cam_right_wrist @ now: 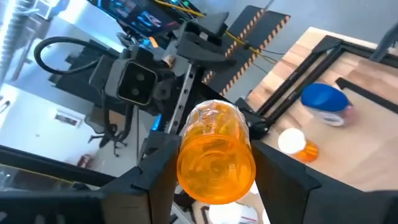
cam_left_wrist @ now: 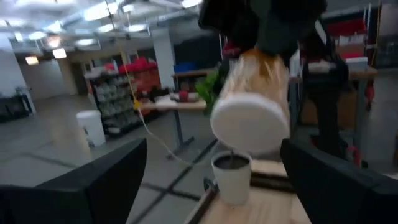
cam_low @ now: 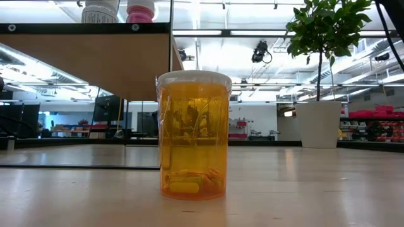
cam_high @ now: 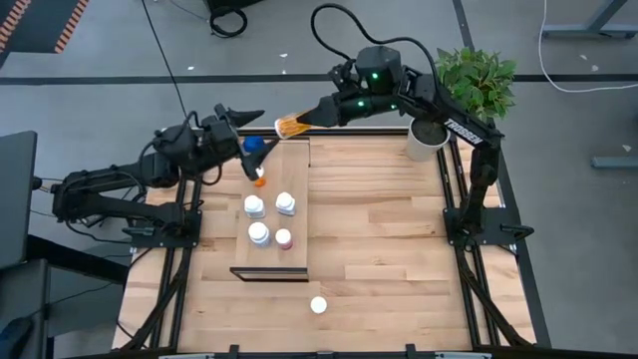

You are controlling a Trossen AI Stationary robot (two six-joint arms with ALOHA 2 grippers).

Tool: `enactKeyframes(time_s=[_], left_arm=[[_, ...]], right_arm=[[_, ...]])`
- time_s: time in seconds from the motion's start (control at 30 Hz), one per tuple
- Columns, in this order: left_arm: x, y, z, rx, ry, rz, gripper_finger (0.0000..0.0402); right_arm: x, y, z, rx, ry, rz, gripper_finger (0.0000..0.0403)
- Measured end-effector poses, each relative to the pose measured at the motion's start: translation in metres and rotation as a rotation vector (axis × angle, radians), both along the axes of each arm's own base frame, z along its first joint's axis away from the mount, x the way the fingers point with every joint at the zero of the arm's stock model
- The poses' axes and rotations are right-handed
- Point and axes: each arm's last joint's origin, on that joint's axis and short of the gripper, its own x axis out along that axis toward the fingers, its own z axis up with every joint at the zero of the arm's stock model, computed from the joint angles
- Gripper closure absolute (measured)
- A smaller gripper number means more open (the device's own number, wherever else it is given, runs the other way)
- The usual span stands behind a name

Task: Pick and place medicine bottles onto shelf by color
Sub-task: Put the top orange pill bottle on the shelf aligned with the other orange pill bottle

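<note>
Held bottle: orange medicine bottle (cam_high: 290,126) lies sideways between the right gripper's (cam_right_wrist: 214,177) jaws, clenched on its body, white cap pointing at the left arm.
Right gripper: holds it in the air over the far end of the shelf (cam_high: 299,160).
Left gripper: left gripper (cam_high: 251,118) faces the cap, jaws spread wide on either side of it and touching nothing; the cap sits just ahead of them.
Near the left jaws: blue bottle (cam_high: 254,145) and small orange bottle (cam_high: 260,180) on the shelf, just below.
Farther along the shelf: three white bottles (cam_high: 255,206) and a dark-red bottle (cam_high: 284,239).
Off the shelf: another orange bottle (cam_low: 193,134) stands upright on the tabletop (cam_high: 389,229), well apart from both grippers.
Beyond the right arm: white plant pot (cam_high: 425,139) at the table corner.
</note>
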Motion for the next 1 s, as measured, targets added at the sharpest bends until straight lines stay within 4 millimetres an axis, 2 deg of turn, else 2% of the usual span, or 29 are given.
enactKeyframes(time_s=[0.2, 0.8, 1.0], left_arm=[[0.004, 0.001, 0.005, 0.090, -0.031, 0.011, 0.0024], [0.005, 0.000, 0.003, 0.085, -0.008, -0.024, 0.0024], [0.004, -0.001, 0.010, 0.032, -0.127, -0.053, 0.0024]], right_arm=[[0.002, 0.004, 0.006, 0.014, -0.064, 0.010, 0.0204], [0.003, -0.001, 0.018, 0.017, -0.183, 0.042, 0.0204], [0.004, 0.001, 0.019, 0.000, -0.195, 0.049, 0.0204]])
